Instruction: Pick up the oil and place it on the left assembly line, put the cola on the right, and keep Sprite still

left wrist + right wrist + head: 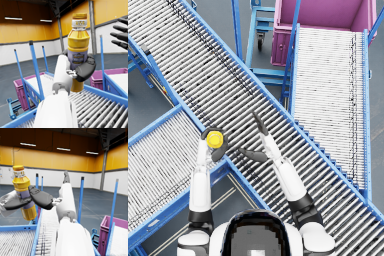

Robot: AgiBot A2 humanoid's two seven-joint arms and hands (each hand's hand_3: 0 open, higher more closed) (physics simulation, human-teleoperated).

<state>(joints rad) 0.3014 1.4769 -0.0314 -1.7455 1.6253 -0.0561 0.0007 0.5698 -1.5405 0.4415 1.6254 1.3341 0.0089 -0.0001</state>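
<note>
The long middle conveyor [228, 85] ran diagonally across the head view, with blue rails on both of its edges. The left assembly line [158, 155] met its lower rail, and the right assembly line [328, 90] lay on its far side and ended at a pink bin [328, 12]. Both side lines showed wide roller surfaces between their blue rails. Thin blue posts [33, 70] stood upright near the rails.

The right hand [264, 142] hovered over the middle rollers with its fingers spread and nothing in it, the thumb pointing toward the bottle.

The left hand [83, 68] was wrapped around the oil bottle [78, 50] and held it upright in the air, over the rail where the middle conveyor meets the left line. The bottle had a yellow cap, a yellow shoulder, a pale purple label and an amber lower body.
</note>
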